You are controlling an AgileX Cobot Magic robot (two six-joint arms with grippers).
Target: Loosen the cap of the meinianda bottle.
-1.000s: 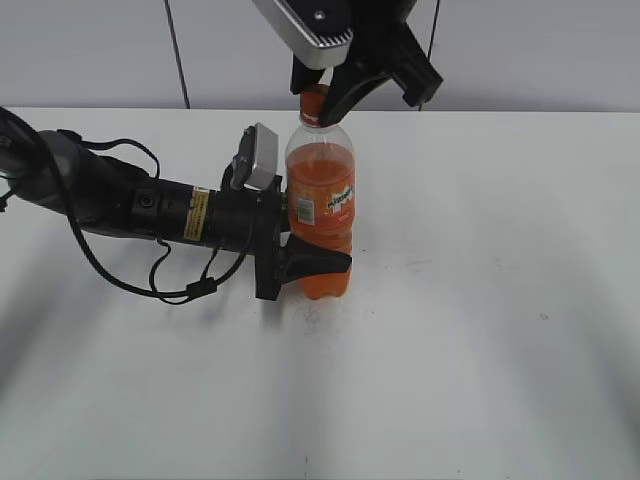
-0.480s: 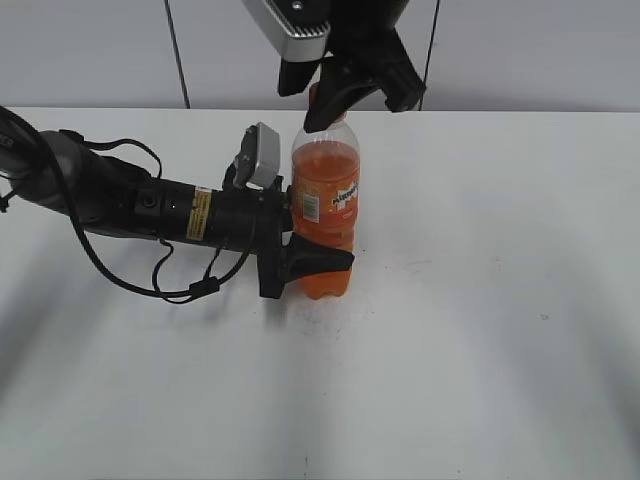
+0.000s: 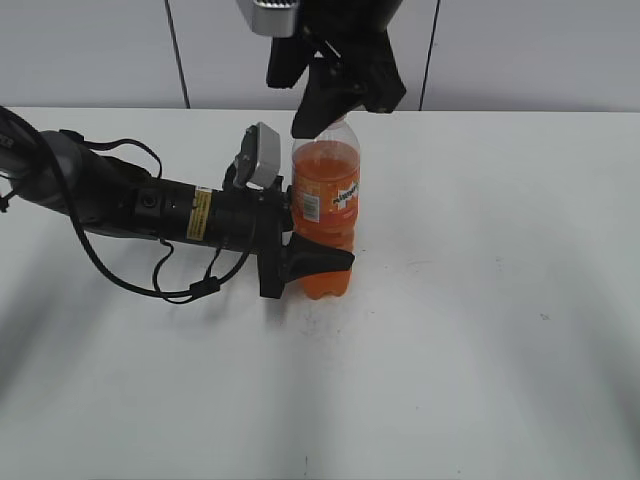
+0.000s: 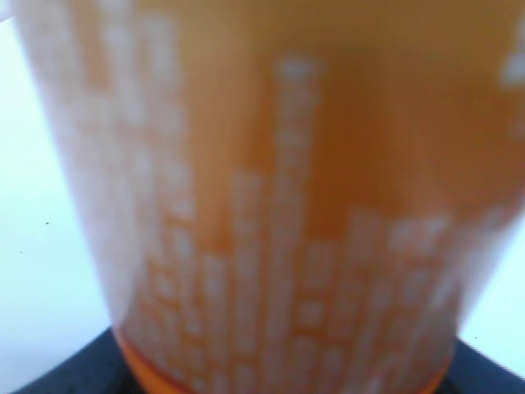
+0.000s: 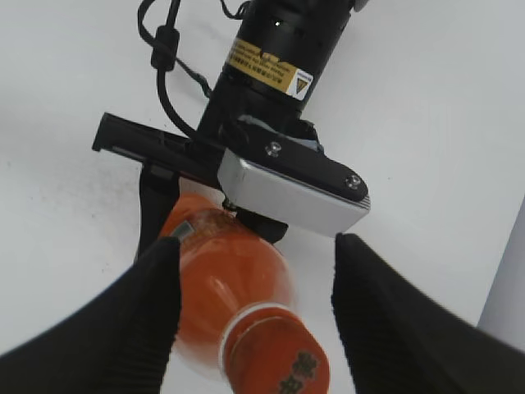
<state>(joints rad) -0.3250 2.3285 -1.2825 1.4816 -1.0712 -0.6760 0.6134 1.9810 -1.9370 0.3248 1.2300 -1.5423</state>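
The meinianda bottle [image 3: 325,200] stands upright on the white table, full of orange soda, with an orange label and a white barcode patch. My left gripper [image 3: 303,266] comes in from the left and is shut on the bottle's lower body. In the left wrist view the blurred label [image 4: 287,205] fills the frame. My right gripper [image 3: 335,100] hangs over the bottle's top and hides the cap in the exterior view. In the right wrist view the orange cap [image 5: 279,361] lies between the open fingers [image 5: 156,312] with gaps on both sides, and the right gripper [image 5: 258,246] grips nothing.
The left arm [image 3: 130,205] and its loose black cable [image 3: 180,285] lie across the left half of the white table [image 3: 480,330]. A grey wall [image 3: 520,50] stands behind the table's far edge.
My right gripper has turned and shifted sideways over the bottle's top, now hiding the cap in the exterior view. The bottle has shifted slightly in the left gripper.
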